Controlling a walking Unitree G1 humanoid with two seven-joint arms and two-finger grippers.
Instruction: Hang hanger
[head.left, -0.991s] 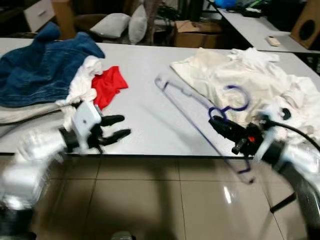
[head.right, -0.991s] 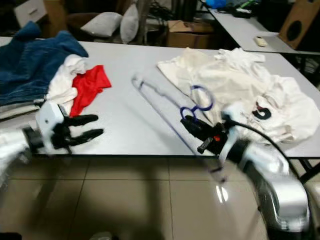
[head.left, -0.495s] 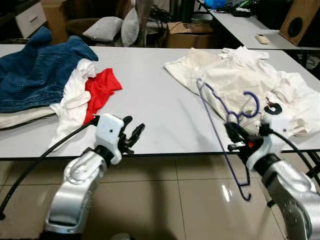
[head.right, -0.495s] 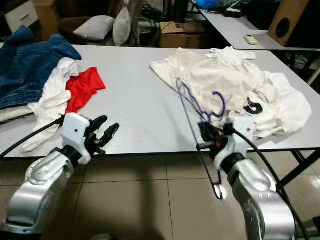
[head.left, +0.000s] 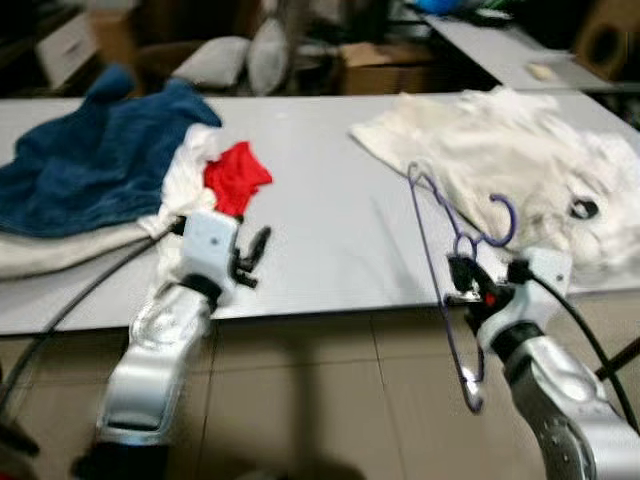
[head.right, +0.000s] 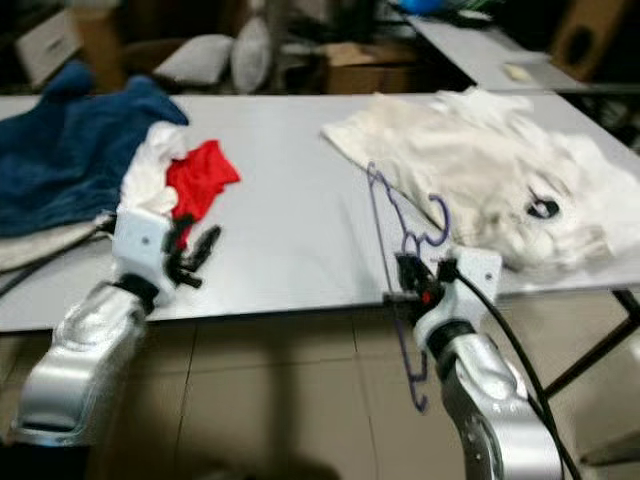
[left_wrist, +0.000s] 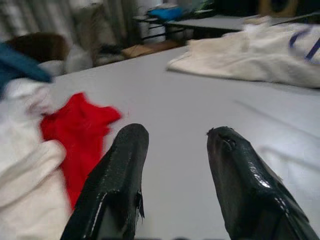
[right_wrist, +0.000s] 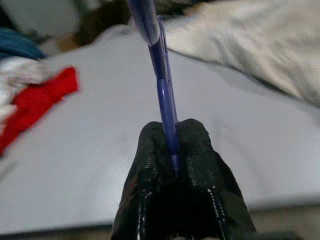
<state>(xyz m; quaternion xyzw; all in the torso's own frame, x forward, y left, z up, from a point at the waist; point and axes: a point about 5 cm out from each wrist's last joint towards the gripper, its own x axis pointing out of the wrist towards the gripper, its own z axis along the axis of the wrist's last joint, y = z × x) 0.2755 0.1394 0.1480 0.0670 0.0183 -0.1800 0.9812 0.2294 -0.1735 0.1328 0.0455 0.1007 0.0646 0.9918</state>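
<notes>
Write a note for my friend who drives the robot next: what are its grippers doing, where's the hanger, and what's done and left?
Right gripper: shut on the hanger, held upright at the table edge, its lower end hanging below the tabletop.
Left gripper: open, holding nothing, over the table near the red cloth.
Done: hanger picked up.
Left: hang it. I see no rail or hook, so look for one first.
</notes>
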